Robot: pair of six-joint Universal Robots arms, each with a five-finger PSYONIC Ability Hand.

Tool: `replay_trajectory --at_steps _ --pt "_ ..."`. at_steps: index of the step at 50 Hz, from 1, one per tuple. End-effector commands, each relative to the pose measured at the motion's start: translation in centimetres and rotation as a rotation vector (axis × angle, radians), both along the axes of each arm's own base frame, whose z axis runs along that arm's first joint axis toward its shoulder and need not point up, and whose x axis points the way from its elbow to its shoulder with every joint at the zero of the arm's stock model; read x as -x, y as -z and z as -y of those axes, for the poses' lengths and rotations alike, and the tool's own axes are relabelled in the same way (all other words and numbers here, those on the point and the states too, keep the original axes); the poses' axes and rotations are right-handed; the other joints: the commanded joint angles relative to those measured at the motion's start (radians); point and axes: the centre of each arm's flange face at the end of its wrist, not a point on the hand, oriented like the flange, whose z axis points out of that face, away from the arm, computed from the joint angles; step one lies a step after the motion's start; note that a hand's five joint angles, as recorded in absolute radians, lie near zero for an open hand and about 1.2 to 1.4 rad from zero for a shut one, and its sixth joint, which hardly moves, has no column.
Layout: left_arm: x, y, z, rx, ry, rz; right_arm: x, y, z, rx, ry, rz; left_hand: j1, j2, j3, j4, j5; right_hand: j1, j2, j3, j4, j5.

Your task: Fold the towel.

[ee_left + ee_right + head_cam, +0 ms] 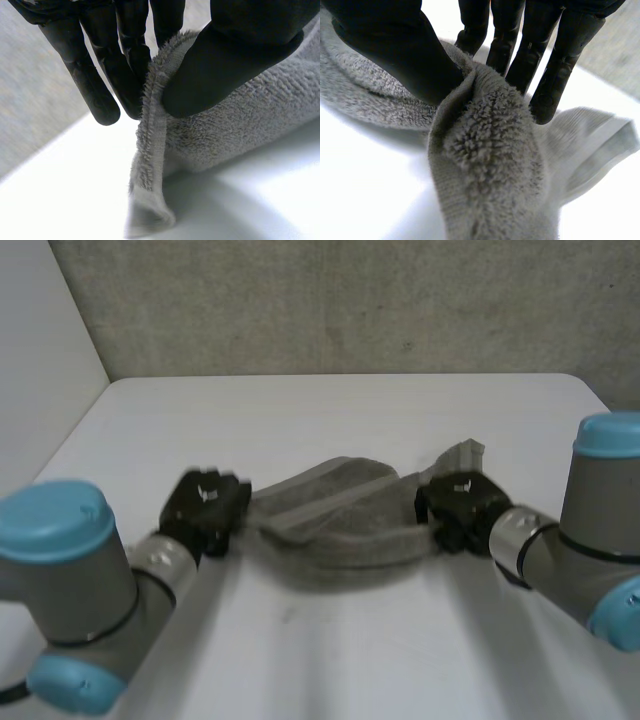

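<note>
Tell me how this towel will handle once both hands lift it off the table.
The towel is probably floppy: it lies in soft folds between the left hand and the right hand. Its looped pile looks grippy, so it likely won't slip from the pinching fingers. Held at the ends, its middle would probably droop when raised.
</note>
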Motion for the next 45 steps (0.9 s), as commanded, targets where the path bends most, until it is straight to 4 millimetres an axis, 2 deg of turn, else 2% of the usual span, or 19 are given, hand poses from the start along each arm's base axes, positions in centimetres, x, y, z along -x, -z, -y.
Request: replay_trajectory --at_steps 1,3,4,6,10,20,35,37,38,39,41,45 --pt "-0.1 0.8 -2.2 -0.036 0.026 0.017 0.9 1.3 -1.0 -0.063 0.004 -0.012 0.208 0.179 0.180 0.179 0.192 0.019 0.187 0.184 0.180 0.197" --pt "-0.1 0.4 -2.3 -0.025 0.029 0.011 1.0 1.6 -1.3 -0.075 0.007 -0.015 0.208 0.179 0.180 0.179 0.192 -0.222 -0.054 -0.057 -0.061 -0.044" --pt "-0.1 0.0 -2.3 -0.014 0.029 0.005 1.0 1.6 -1.3 -0.075 0.007 -0.015 0.208 0.179 0.180 0.179 0.192 -0.224 -0.056 -0.059 -0.063 -0.046" --pt "-0.1 -0.2 -2.4 -0.009 0.029 0.002 1.2 1.9 -1.4 -0.077 0.010 -0.015 0.208 0.179 0.180 0.179 0.192 -0.396 -0.228 -0.231 -0.235 -0.218" --pt "-0.1 -0.3 -2.4 -0.005 0.029 -0.001 1.5 2.1 -1.3 -0.074 0.023 -0.014 0.208 0.179 0.180 0.179 0.192 -0.426 -0.258 -0.261 -0.265 -0.248" --pt "-0.3 0.1 -2.6 -0.017 0.025 0.006 2.0 1.8 -1.3 -0.057 0.041 -0.001 0.208 0.179 0.180 0.179 0.192 -0.420 -0.252 -0.256 -0.260 -0.242" --pt "-0.6 0.1 -2.4 -0.018 0.012 0.007 2.0 1.7 -2.8 -0.002 0.033 0.018 0.208 0.179 0.180 0.179 0.192 -0.391 -0.223 -0.226 -0.230 -0.213" --pt "-0.7 0.1 -2.3 -0.018 0.009 0.007 1.8 1.8 -2.9 0.007 0.028 0.021 0.208 0.179 0.180 0.179 0.192 -0.312 -0.144 -0.147 -0.151 -0.134" --pt "-0.7 0.1 -2.3 -0.018 0.009 0.007 1.8 1.9 -2.9 0.013 0.026 0.022 0.208 0.179 0.180 0.179 0.192 -0.190 -0.022 -0.025 -0.029 -0.012" --pt "-0.7 0.1 -2.3 -0.017 0.009 0.009 1.8 1.9 -2.9 0.013 0.026 0.022 0.208 0.179 0.180 0.179 0.192 -0.189 -0.020 -0.024 -0.028 -0.010" --pt "-0.7 0.1 -2.3 -0.017 0.008 0.009 1.8 1.7 -2.6 0.037 0.030 0.029 0.208 0.179 0.180 0.179 0.192 0.018 0.186 0.183 0.179 0.196" --pt "-0.7 -0.4 -2.3 0.002 0.004 0.005 1.9 0.9 -1.9 0.082 0.038 0.043 0.208 0.179 0.180 0.179 0.192 0.019 0.187 0.184 0.180 0.197"
